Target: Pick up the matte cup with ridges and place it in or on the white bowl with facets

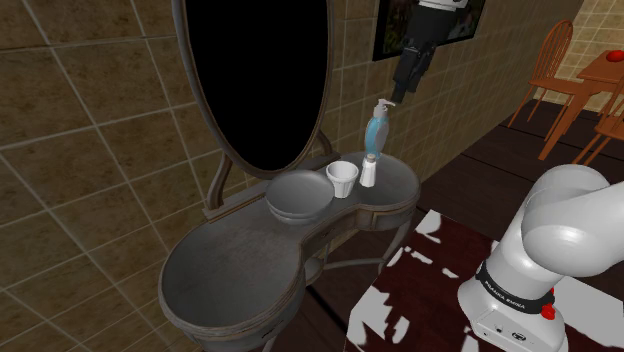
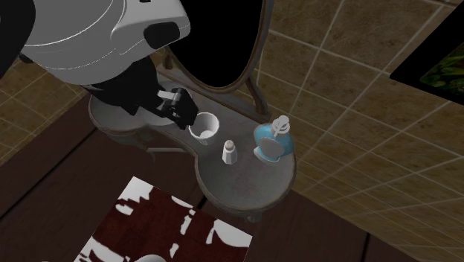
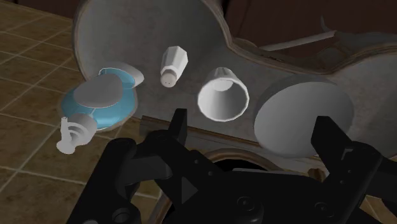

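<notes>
A small white cup (image 1: pixel 341 179) with a flared rim stands upright on the dark vanity table (image 1: pixel 230 275), right beside a pale grey-white bowl (image 1: pixel 298 196). In the wrist view the cup (image 3: pixel 222 94) and the bowl (image 3: pixel 303 116) lie beyond the fingertips, the cup's mouth facing the camera. My gripper (image 3: pixel 254 133) is open, its two black fingers wide apart with nothing between them. It hangs well above the table in the shoulder view (image 1: pixel 403 88). In the second exterior view the gripper (image 2: pixel 178 104) is close to the cup (image 2: pixel 204 125), and the arm hides the bowl.
A white shaker (image 1: pixel 369 172) and a blue soap dispenser (image 1: pixel 376 128) stand next to the cup on the side away from the bowl. An oval mirror (image 1: pixel 258 80) drawn black rises behind the table. A red and white rug (image 1: pixel 420 270) and wooden chairs (image 1: pixel 550 70) are nearby.
</notes>
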